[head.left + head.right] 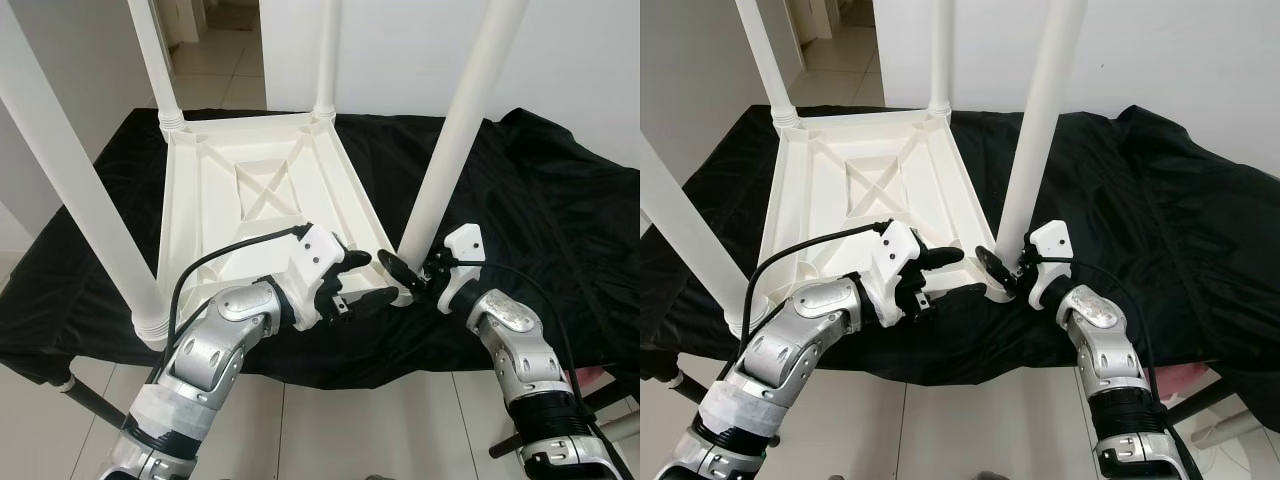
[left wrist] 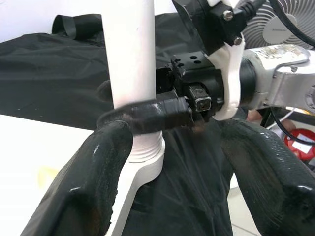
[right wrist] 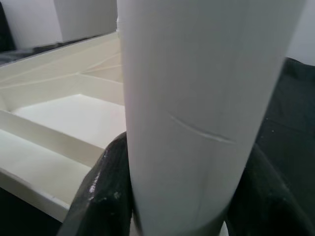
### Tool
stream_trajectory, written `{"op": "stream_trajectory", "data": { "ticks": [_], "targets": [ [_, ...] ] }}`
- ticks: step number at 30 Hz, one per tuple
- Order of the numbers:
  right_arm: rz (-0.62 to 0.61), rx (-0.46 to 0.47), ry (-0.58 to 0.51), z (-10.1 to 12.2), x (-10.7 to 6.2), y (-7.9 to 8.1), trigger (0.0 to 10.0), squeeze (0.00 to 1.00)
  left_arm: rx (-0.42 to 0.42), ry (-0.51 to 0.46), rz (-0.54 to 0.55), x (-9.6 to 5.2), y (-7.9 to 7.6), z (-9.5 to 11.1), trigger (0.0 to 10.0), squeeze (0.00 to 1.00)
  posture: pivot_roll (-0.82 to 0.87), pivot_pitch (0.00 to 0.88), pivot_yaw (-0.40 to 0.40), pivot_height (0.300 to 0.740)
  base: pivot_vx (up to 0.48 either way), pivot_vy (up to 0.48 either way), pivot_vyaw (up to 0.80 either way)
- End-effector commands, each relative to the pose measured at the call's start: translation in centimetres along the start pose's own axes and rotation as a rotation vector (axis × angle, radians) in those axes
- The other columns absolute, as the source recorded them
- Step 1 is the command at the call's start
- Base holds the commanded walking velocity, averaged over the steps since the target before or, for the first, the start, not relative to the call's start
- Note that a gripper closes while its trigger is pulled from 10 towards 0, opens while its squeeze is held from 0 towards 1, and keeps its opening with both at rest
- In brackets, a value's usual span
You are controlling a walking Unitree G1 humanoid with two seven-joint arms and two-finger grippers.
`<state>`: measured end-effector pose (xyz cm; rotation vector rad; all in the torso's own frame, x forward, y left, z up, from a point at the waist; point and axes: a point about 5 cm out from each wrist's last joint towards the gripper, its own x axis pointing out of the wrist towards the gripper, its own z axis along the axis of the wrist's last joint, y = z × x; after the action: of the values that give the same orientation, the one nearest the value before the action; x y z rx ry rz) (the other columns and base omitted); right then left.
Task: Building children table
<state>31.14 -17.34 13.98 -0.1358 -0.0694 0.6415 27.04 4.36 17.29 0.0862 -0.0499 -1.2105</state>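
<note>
We see the near right leg (image 1: 455,140) standing upright in its corner socket of the upturned table (image 1: 260,200). Our right claw (image 1: 405,272) pinches its base; our left claw (image 1: 365,282), spread, waits just beside.

a white plastic children's table (image 1: 262,190) lay upside down on a black cloth (image 1: 540,200), its four legs pointing up. the right gripper (image 1: 403,272) sat at the base of the near right leg (image 1: 455,130), its fingers apparently closed around it. the left gripper (image 1: 362,280) hovered just beside that corner, fingers spread, over the tabletop's rim
</note>
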Motion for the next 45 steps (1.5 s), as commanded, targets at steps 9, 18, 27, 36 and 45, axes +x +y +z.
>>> {"op": "stream_trajectory", "data": {
  "ticks": [9,18,27,36,45],
  "targets": [
    [-0.045,0.038,0.066,-1.7,-0.5,0.5,10.0,0.0,0.016,0.02,-0.017,-0.1,0.1,-0.3,10.0,0.0,-0.11,0.0,0.039,0.74,0.0,0.0,0.0],
    [-0.309,0.119,0.034,-2.0,-0.4,1.6,10.0,0.0,0.013,0.039,0.027,-0.8,-0.1,-0.9,10.0,0.0,-0.07,0.0,-0.006,0.74,0.0,0.0,0.0],
    [-0.645,0.21,0.063,-2.2,-0.6,3.0,10.0,0.0,0.018,0.032,0.073,-0.8,-0.4,-1.3,10.0,0.0,-0.05,0.0,-0.059,0.74,0.0,0.0,0.0],
    [-0.751,0.216,0.04,-1.3,0.3,3.6,10.0,0.0,0.003,0.018,0.121,-1.1,-0.2,-1.5,10.0,0.0,-0.04,0.0,-0.09,0.74,0.0,0.0,0.0],
    [-0.743,0.242,-0.005,-0.6,-0.1,3.2,10.0,1.0,0.005,0.019,0.141,-1.6,-0.2,-1.5,10.0,0.0,-0.03,0.0,-0.089,0.74,0.0,0.0,0.0]
  ]
}}
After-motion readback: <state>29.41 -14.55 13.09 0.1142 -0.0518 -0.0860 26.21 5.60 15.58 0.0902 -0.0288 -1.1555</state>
